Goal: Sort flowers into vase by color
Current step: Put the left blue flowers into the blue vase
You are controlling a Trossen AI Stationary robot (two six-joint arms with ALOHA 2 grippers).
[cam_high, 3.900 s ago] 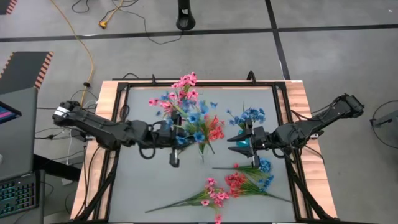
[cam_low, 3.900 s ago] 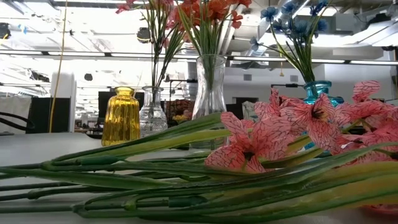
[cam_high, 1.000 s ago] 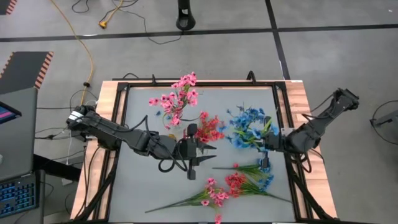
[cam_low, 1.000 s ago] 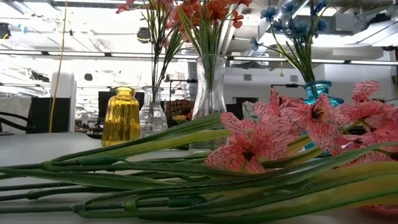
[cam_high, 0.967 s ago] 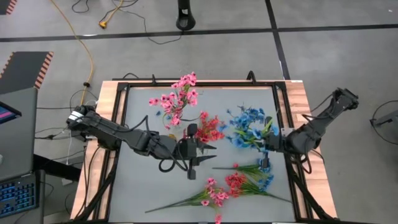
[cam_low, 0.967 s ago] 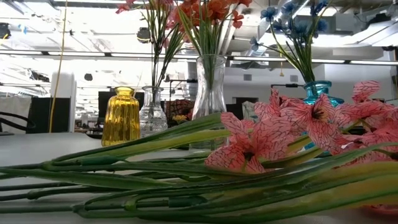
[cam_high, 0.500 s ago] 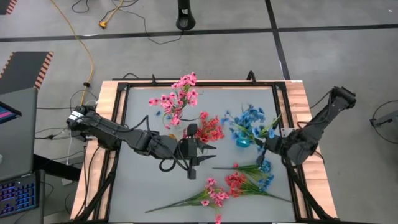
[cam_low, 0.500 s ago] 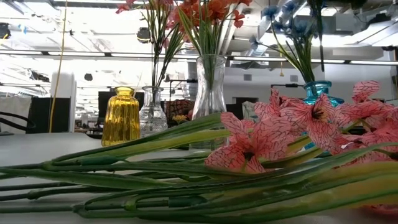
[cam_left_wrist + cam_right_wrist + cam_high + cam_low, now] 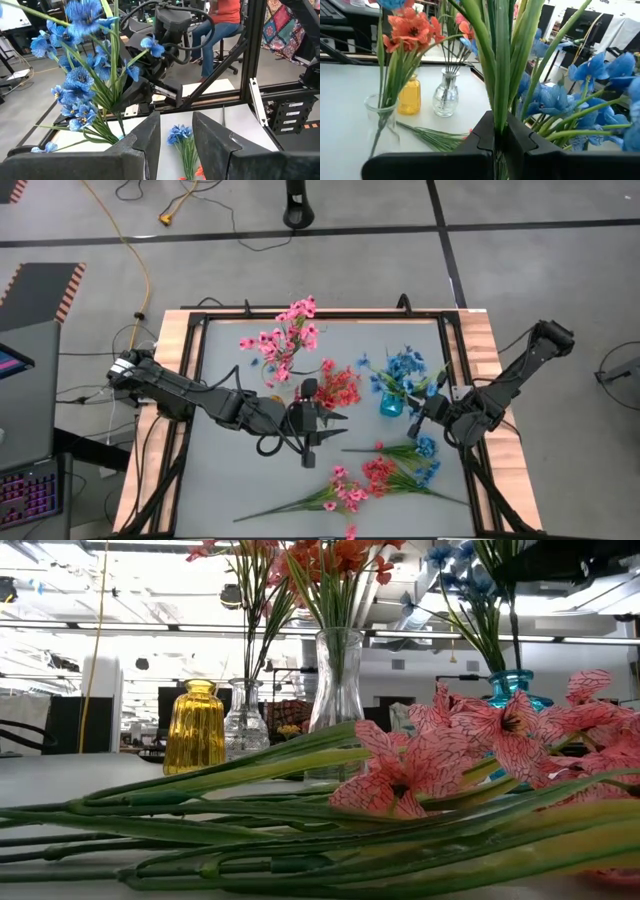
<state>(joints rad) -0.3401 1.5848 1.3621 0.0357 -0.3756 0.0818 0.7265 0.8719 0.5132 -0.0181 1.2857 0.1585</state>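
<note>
Blue flowers [image 9: 402,368] stand in a teal vase [image 9: 390,406], coral-red ones [image 9: 338,386] in a tall clear vase [image 9: 337,680], pink ones [image 9: 286,336] in a small clear vase [image 9: 246,720]. My right gripper [image 9: 420,416] is right of the teal vase, shut on a blue spray's green stems [image 9: 501,95]. My left gripper [image 9: 335,428] hovers open at mid-table beside the red bunch, pointing toward the table's right; in its wrist view nothing is held between its fingers [image 9: 175,136]. Loose pink [image 9: 342,494], red [image 9: 378,472] and blue [image 9: 426,448] sprays lie on the table near its near edge. My right gripper pinches the blue spray's bundled green stems [image 9: 498,131] between its two fingers. The stems run on straight past the fingers, with blue blossoms [image 9: 555,97] around them. In the low view one thin stem [image 9: 513,630] hangs nearly upright, down to the teal vase's mouth [image 9: 517,678].
A yellow vase [image 9: 195,726] holding no flowers stands beside the small clear vase. A black frame [image 9: 322,314] rims the grey table. Long green stems [image 9: 250,810] of the loose sprays lie across the near part of the table, close to the low camera.
My right gripper has drawn back a little toward the table's right edge, taking the blue spray with it. The teal vase, covered by blossoms before, now shows from above. In the low view a nearly upright stem has appeared over that vase.
</note>
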